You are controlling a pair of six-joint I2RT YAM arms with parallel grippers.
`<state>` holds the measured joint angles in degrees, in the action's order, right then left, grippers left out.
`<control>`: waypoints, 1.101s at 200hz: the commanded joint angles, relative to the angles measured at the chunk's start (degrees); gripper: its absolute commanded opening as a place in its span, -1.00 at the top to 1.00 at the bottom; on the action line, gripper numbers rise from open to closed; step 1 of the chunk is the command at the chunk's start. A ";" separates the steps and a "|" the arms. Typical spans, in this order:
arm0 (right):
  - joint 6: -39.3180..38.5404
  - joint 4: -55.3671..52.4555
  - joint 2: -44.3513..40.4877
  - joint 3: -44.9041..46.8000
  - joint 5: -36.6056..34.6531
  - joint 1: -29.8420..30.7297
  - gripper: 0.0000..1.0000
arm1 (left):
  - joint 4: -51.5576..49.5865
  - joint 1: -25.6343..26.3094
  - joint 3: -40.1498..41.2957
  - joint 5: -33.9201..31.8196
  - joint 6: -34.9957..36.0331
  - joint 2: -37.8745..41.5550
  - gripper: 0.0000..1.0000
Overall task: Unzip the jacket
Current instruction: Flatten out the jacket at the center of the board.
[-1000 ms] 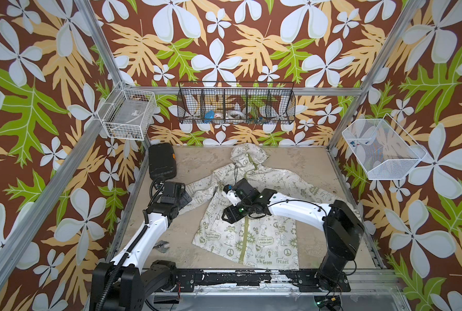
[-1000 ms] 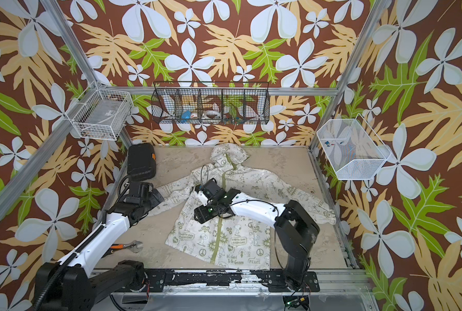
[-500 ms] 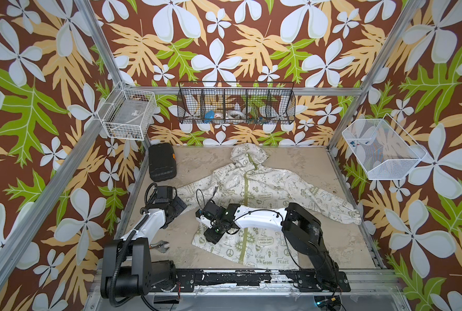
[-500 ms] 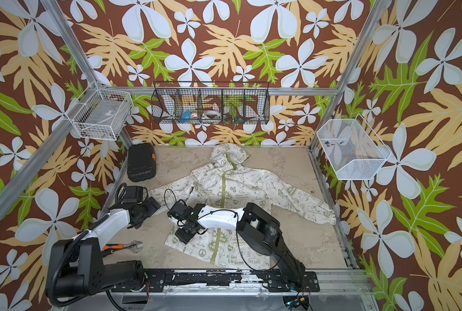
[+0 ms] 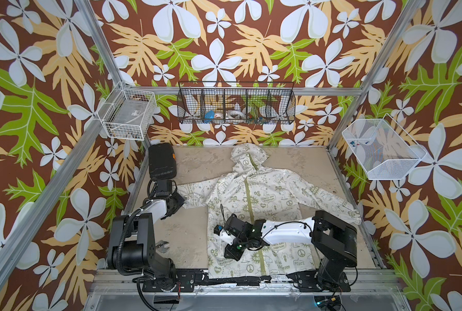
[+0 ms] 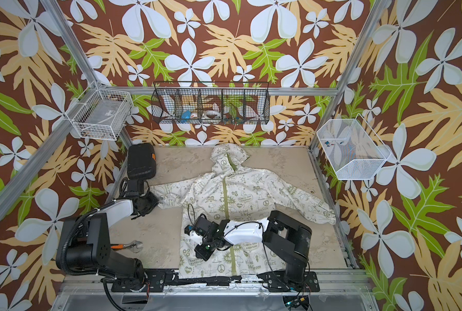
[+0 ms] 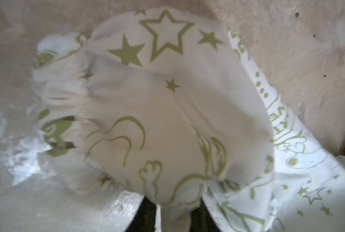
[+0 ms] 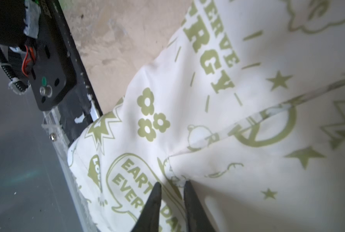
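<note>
The cream-white jacket with green prints lies flat on the table, hood toward the back wall. Its olive zipper runs closed down the middle. My left gripper sits at the end of the jacket's left-hand sleeve. In the left wrist view it is shut on a bunch of the sleeve cloth. My right gripper is low over the jacket's front panel, left of the zipper. In the right wrist view its fingers stand narrowly apart, tips on the cloth by a small crease.
A black case lies at the table's back left. A wrench lies near the left arm's base. Wire baskets hang on the walls. The jacket's hem reaches the front rail.
The left gripper lowered and shut on the sleeve end. The right gripper moved from the chest down toward the hem and its jaws narrowed. The jacket now lies flatter.
</note>
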<state>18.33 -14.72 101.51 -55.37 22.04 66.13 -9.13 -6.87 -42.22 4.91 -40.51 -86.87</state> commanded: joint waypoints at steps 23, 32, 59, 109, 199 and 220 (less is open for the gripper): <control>3.04 -10.53 -7.74 -6.25 -4.10 -3.91 -0.09 | -5.23 -4.25 -6.29 -9.00 6.15 3.70 1.00; 3.94 -11.00 -9.23 -8.16 -4.05 -6.77 -0.15 | -6.29 -5.60 -7.21 -10.99 7.71 5.09 1.00; 6.13 -11.71 -12.44 -13.36 -5.07 -18.20 -0.36 | -8.86 -9.87 -9.88 -15.48 12.11 7.83 0.56; 4.57 -11.11 -6.74 -21.81 -15.72 -39.15 -0.60 | -9.74 -10.80 -11.67 -7.92 13.24 10.80 -0.40; 2.35 -6.08 12.72 -30.63 -7.17 -56.95 -0.38 | -3.88 18.64 -19.82 8.75 28.74 3.83 -0.99; 1.17 -7.11 13.95 -32.73 -7.11 -57.79 -0.41 | -6.32 24.40 -26.12 6.09 35.64 -3.30 -0.99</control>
<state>21.34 -21.85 114.54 -86.17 13.63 9.15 -13.93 13.06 -63.24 10.68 -14.35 -84.84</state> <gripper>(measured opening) 0.702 0.996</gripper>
